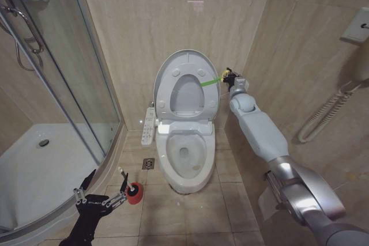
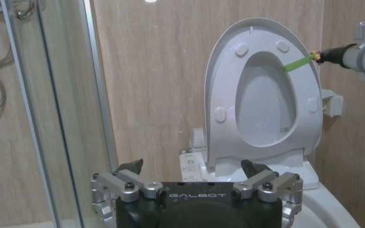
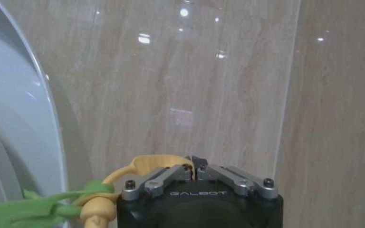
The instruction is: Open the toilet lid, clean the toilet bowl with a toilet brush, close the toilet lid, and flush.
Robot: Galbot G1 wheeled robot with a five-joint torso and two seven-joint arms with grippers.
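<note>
Tiled bathroom, toilet lid [image 1: 185, 80] raised, right gripper [image 1: 228, 75] beside

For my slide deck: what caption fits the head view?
Right pincer pinches the green band, toilet lid upright; left pincer open.

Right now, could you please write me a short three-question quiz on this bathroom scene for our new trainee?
1. True or false: the toilet lid stands raised against the wall.
2. What is the right gripper shut on? A) the green band at the lid's edge B) the toilet brush C) the button panel
3. Fill in: the left gripper hovers open near the red ____ on the floor.

Key: 1 true; 2 A; 3 holder cup.
</note>
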